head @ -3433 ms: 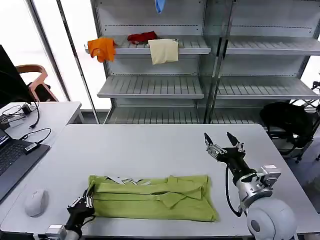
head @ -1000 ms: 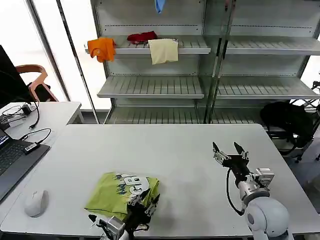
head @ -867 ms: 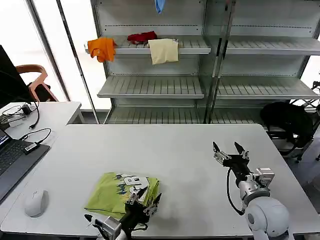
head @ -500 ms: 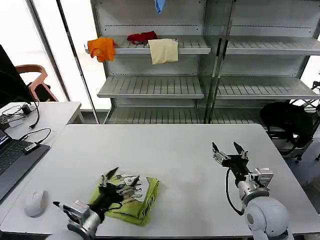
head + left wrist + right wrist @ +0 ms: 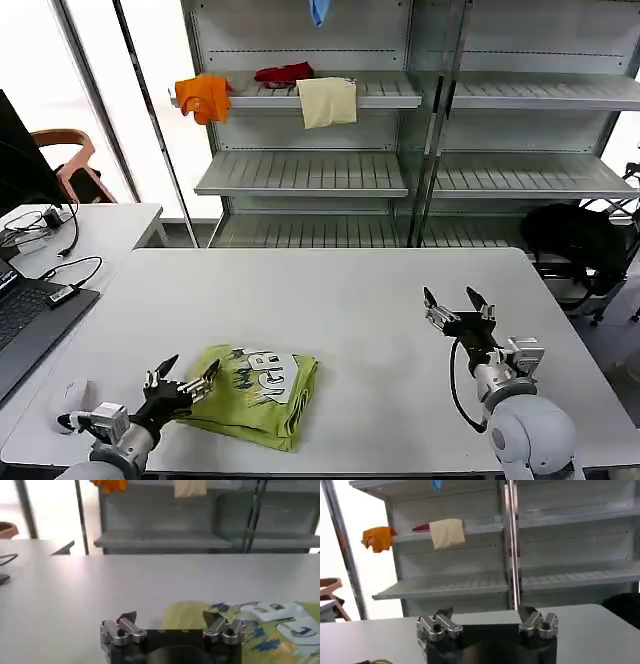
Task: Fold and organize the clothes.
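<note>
Two grey metal shelving units (image 5: pixel 300 172) stand side by side at the far side of the room, the largest holders in sight. The top shelf of the left unit carries three cloths: an orange cloth (image 5: pixel 203 97) at its left end, a red cloth (image 5: pixel 283 73) lying in the middle, and a cream cloth (image 5: pixel 327 101) draped over the front edge just right of the red one. A blue item (image 5: pixel 319 10) hangs above them, its top cut off by the frame.

The white table (image 5: pixel 330 300) in front of the shelving bears one lime-green T-shirt (image 5: pixel 252 394), folded into a compact bundle near the table's near edge, left of centre, with its white-and-blue print facing up. One white mouse (image 5: pixel 70 399) lies near the table's left near corner.

A second table (image 5: pixel 105 225) to the far left holds a laptop (image 5: pixel 25 315) and cables.

The left gripper (image 5: pixel 182 380) sits low at the near edge, just left of the T-shirt, with its fingers spread wide and nothing between them; one fingertip is close to the shirt's left edge. The right gripper (image 5: pixel 452 305) hovers over bare table well to the right of the shirt, its fingers likewise parted and empty.
</note>
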Robot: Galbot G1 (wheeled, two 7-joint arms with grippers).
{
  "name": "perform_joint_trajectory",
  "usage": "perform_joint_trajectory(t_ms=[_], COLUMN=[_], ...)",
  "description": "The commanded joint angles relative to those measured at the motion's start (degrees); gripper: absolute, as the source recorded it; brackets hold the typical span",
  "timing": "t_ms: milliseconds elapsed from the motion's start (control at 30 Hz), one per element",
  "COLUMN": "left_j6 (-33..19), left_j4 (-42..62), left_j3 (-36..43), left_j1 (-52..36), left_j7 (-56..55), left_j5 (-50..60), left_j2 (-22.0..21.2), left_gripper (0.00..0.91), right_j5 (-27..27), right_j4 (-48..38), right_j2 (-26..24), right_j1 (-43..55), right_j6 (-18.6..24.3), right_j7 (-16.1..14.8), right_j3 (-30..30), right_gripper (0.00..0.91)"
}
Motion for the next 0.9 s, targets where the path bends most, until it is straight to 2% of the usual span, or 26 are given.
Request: perform_joint_trajectory(t_ms=[33, 100, 133, 167, 200, 233, 267, 633, 900], left_j6=[1.79, 2.25, 2.54, 2.95, 3.05, 3.15, 3.62, 5.15, 2.92], left_j4=[2.27, 2.16, 1.99, 1.86, 1.73, 1.44, 1.26, -0.12, -0.94], left_j3=[-2.26, -1.96, -1.86, -1.81, -1.79, -1.75, -1.75, -1.69, -1.08], left_j1=[1.31, 1.31, 1.30, 1.28, 1.33, 1.45, 1.50, 1.39, 1.44], left_j7=[-0.54, -0.64, -0.79, -0.87, -0.77, -0.82, -0.86, -0.75, -0.61], left_j5=[-5.30, -5.65, -6.45, -7.14, -7.89, -8.55, -9.84, -16.78, -18.44], left_j2=[-0.98, -1.37, -1.52, -1.70, -1.81, -1.86, -1.95, -3.04, -3.91], left_gripper=[0.796, 0.564, 0.564, 0.282, 0.212, 0.081, 0.020, 0.020, 0.000], right_j5=[-0.14, -0.13, -0.13, -0.12, -0.12, -0.11, -0.11, -0.36, -1.02], right_j4=[-0.14, -0.22, -0.22, -0.22, -0.21, -0.23, -0.25, -0.49, -0.45], right_j2=[-0.04, -0.05, -0.08, -0.09, -0.12, -0.16, -0.18, -0.26, -0.34], right_j1=[0.09, 0.14, 0.13, 0.13, 0.13, 0.17, 0.20, 0.46, 0.52], right_j6=[-0.02, -0.01, 0.00, 0.00, 0.00, 0.00, 0.00, -0.02, -0.05], right_j7=[0.12, 0.14, 0.10, 0.10, 0.08, 0.04, 0.02, 0.09, 0.12], right_j3=[0.00, 0.02, 0.04, 0.04, 0.02, 0.01, 0.02, -0.09, -0.09], right_gripper=[0.907, 0.907, 0.907, 0.907, 0.907, 0.907, 0.907, 0.907, 0.907])
